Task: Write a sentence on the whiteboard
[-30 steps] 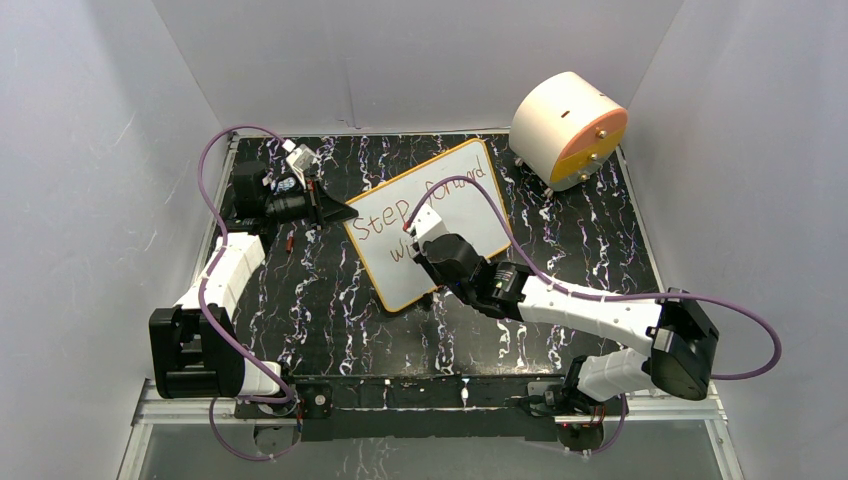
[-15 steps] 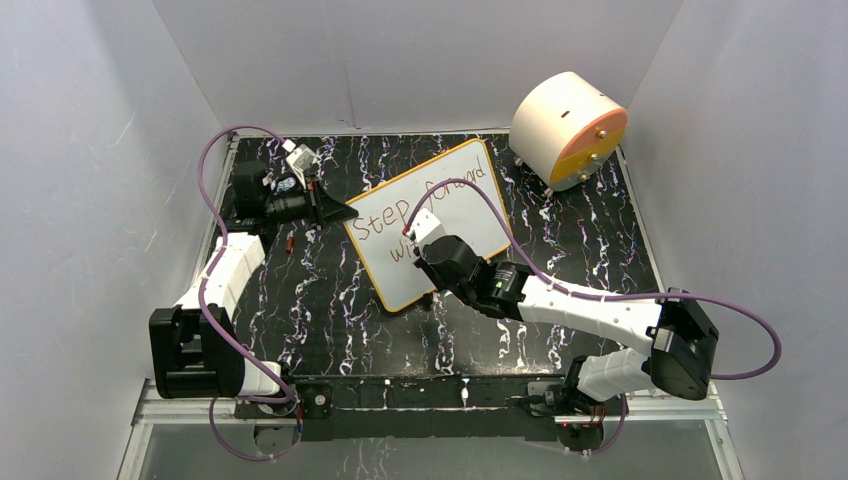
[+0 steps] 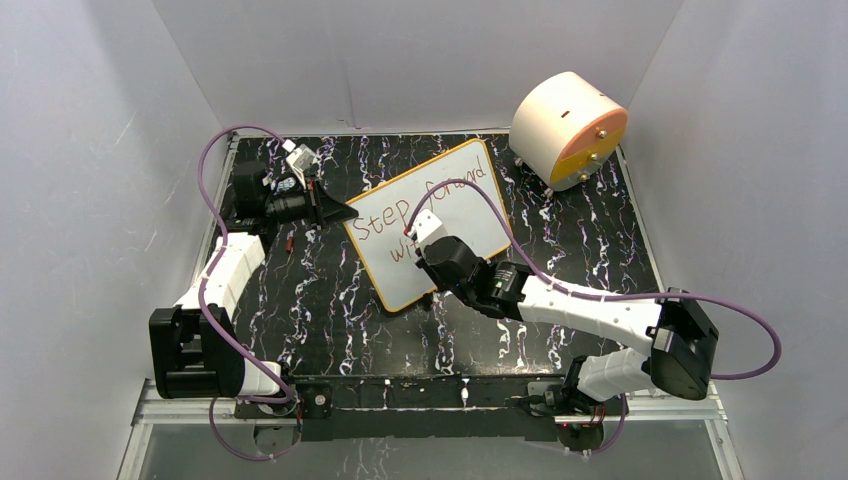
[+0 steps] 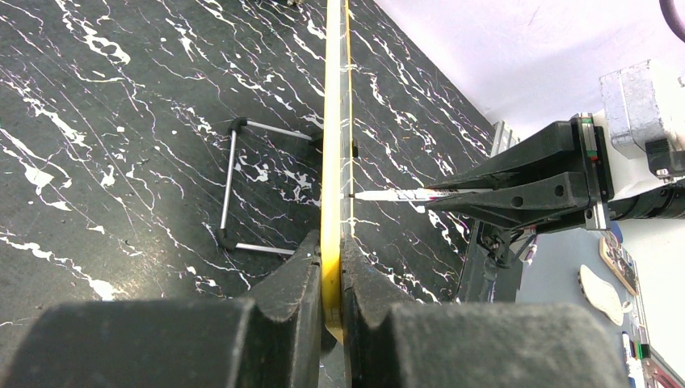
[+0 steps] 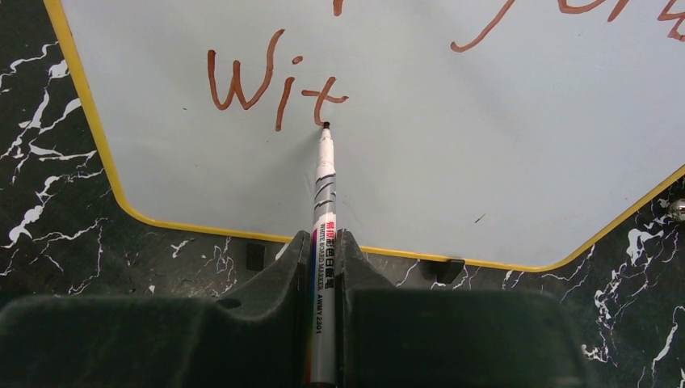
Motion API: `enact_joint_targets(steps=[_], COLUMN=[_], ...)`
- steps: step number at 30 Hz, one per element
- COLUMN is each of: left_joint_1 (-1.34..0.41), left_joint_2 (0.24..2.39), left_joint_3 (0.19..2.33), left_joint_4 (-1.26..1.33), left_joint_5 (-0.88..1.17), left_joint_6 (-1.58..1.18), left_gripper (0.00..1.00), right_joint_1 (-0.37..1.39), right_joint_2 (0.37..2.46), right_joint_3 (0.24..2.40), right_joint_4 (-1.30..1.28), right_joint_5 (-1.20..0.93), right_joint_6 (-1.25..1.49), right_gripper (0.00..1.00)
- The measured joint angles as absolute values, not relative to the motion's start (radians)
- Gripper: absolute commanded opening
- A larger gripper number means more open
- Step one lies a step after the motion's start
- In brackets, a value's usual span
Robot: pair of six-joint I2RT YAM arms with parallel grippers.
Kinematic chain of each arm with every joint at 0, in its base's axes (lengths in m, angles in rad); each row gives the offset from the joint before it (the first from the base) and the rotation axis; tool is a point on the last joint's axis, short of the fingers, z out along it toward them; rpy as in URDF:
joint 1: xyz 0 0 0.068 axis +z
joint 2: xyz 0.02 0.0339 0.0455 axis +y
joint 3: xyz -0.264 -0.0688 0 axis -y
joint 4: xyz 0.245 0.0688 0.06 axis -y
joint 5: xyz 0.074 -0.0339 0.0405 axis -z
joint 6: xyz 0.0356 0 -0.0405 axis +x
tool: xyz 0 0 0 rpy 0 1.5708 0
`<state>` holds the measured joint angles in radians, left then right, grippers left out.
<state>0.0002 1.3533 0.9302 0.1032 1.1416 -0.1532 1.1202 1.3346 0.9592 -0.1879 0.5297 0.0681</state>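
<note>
Because a propped board would rock under a pen stroke, my left jaws are clamped shut on the yellow frame of the whiteboard, pinching its edge at the 9 o'clock corner as seen from above. The whiteboard stands near the middle of the desk, leaning back on a thin wire stand behind it. I judge my grip is what stops it tipping or sliding.

My right jaws are closed tight on the marker, the barrel running straight out between them so the tip meets the board squarely. The tip touches the surface right at the foot of the "t". Of the sentence, the upper line is written and the lower line so far reads "Wit", so I judge the next stroke is the "h".

From my right wrist camera, bare white board opens toward 3 o'clock, plenty for the remaining letters. At 6 o'clock the lower frame and its black clip feet lie near, so there is little room downward. At 1 o'clock a tail from the upper line hangs down, and the new letters should stay beneath it. From above, the drum sits at 2 o'clock, well apart from my arm.
</note>
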Motion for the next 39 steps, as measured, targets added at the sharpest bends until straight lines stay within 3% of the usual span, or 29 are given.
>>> enact_joint_targets(steps=[39], left_joint_1=[0.0], left_joint_2=[1.353], left_joint_3=[0.931], left_joint_4=[0.103], left_joint_5=[1.142], left_joint_6=[-0.154], left_gripper=[0.0], right_joint_1=[1.087], right_joint_2=[1.333], right_joint_3=[0.987], right_joint_4=[-0.115], right_joint_5=[0.549], right_joint_6=[0.025], right_gripper=[0.0])
